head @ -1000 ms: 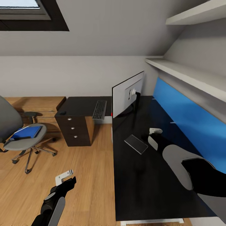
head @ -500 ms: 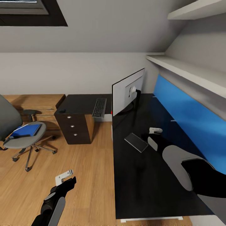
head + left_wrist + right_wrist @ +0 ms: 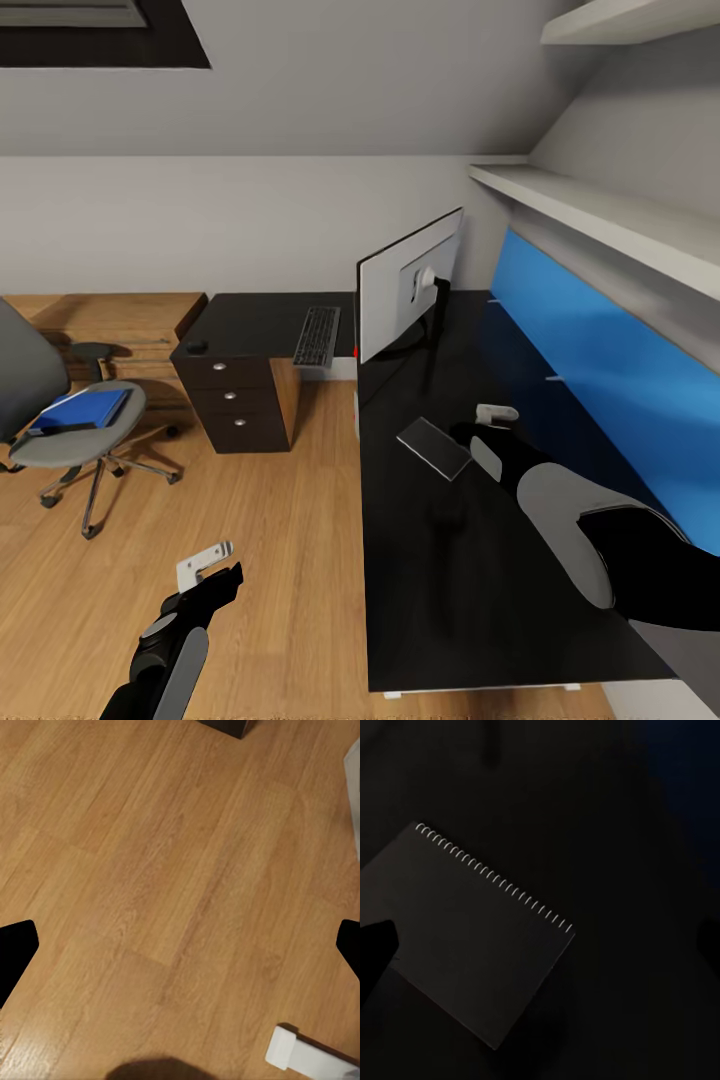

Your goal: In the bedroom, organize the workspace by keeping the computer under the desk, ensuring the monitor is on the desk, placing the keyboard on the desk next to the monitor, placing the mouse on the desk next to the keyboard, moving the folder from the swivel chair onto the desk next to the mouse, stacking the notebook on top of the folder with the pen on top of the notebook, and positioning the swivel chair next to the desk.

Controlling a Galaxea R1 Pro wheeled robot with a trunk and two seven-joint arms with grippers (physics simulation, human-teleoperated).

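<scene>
The right gripper (image 3: pixel 497 412) hovers with fingers spread, empty, just beside the thin dark spiral-bound notebook (image 3: pixel 433 447) lying flat on the glossy black L-shaped desk (image 3: pixel 450 580). Bare desktop surrounds the notebook. The left gripper (image 3: pixel 205 563) hangs over wooden floor; its opening is unclear.

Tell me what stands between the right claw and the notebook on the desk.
Nothing visible does. The right claw hovers over the black desk just beside the notebook, with only bare desktop between them. In the right wrist view the notebook lies flat and uncovered below.
</scene>
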